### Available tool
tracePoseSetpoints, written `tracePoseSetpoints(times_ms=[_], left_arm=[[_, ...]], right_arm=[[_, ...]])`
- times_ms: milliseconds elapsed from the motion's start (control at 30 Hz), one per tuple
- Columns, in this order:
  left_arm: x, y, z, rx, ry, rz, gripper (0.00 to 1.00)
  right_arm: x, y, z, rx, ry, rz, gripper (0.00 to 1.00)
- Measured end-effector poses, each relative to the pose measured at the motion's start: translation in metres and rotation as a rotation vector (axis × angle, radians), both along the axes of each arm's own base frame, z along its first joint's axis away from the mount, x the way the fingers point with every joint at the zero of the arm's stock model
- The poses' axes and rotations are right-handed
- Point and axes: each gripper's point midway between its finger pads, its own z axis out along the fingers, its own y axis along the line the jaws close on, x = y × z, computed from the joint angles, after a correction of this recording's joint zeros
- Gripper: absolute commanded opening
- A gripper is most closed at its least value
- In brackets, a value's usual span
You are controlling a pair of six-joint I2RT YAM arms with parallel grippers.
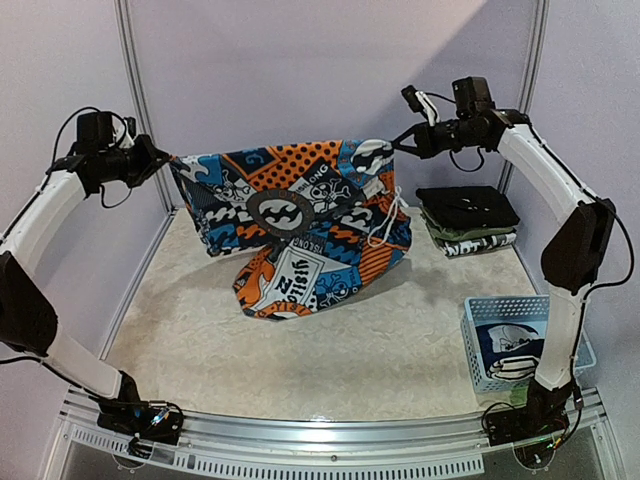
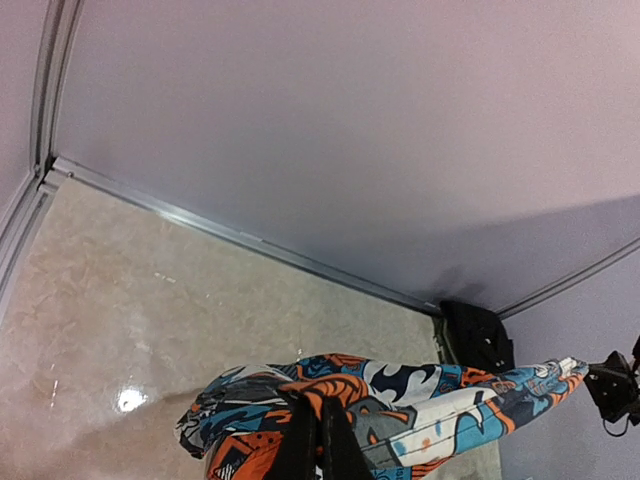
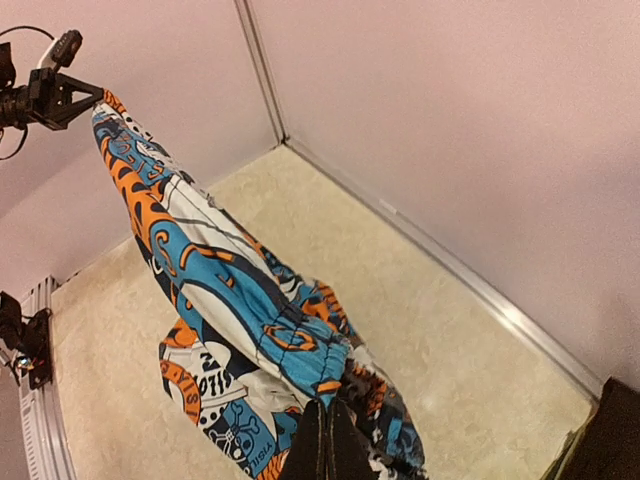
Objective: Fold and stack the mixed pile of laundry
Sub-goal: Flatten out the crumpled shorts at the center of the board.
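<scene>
An orange, blue and white cartoon-print garment [image 1: 300, 215] from the mixed laundry pile hangs stretched in the air above the table. My left gripper [image 1: 165, 160] is shut on its left top corner and my right gripper [image 1: 400, 142] is shut on its right top corner. Its lower part sags down to the tabletop. In the left wrist view the cloth [image 2: 420, 400] bunches round the closed left gripper [image 2: 320, 418]. From the right wrist the garment [image 3: 230, 290] runs from the shut right gripper [image 3: 328, 412] up toward the far arm.
A folded stack, black cloth [image 1: 468, 207] over olive-green cloth [image 1: 470, 240], lies at the back right. A pale blue lattice basket [image 1: 478, 368] at the front right holds a blue-and-white piece [image 1: 510, 345]. Metal frame rails [image 1: 135, 100] edge the table.
</scene>
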Motion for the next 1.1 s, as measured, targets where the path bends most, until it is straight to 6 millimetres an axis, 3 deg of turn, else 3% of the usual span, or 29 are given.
tracePoseSetpoints(times_ms=[133, 333, 500, 633, 800, 933, 1100], left_arm=[[0.015, -0.003, 0.046, -0.014, -0.092, -0.013, 0.00], [0.037, -0.014, 0.093, -0.023, -0.182, -0.059, 0.00], [0.065, -0.016, 0.128, -0.019, -0.260, -0.071, 0.00], [0.085, -0.016, 0.131, -0.024, -0.275, -0.069, 0.00], [0.103, -0.015, 0.143, -0.051, -0.321, -0.061, 0.00], [0.104, -0.014, 0.176, -0.080, -0.412, -0.049, 0.00], [0.083, -0.016, 0.225, -0.093, -0.545, -0.060, 0.00]], right_arm=[[0.013, -0.005, 0.050, 0.065, -0.157, -0.032, 0.00], [0.025, -0.018, 0.097, 0.101, -0.345, -0.074, 0.00], [0.031, -0.021, 0.120, 0.097, -0.458, -0.094, 0.00], [0.040, -0.021, 0.140, 0.115, -0.552, -0.107, 0.00], [0.058, -0.020, 0.149, 0.132, -0.628, -0.134, 0.00], [0.065, -0.019, 0.157, 0.155, -0.680, -0.144, 0.00], [0.060, -0.019, 0.172, 0.179, -0.726, -0.134, 0.00]])
